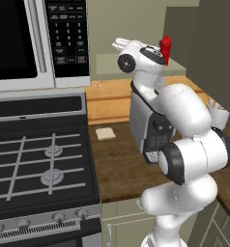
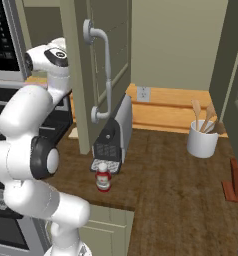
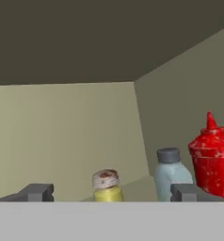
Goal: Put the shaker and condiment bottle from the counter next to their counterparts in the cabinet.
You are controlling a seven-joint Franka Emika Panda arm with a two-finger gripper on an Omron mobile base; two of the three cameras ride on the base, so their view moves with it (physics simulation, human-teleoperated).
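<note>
Shaker (image 3: 107, 186) upright — axis vertical

No word or brand can be read anywhere: the black keypad panel of the white microwave (image 1: 66, 31) carries rows of small pale marks, with digits among them, and the short white-capped red bottle's pale label band (image 2: 103, 179) shows no legible print.
</note>
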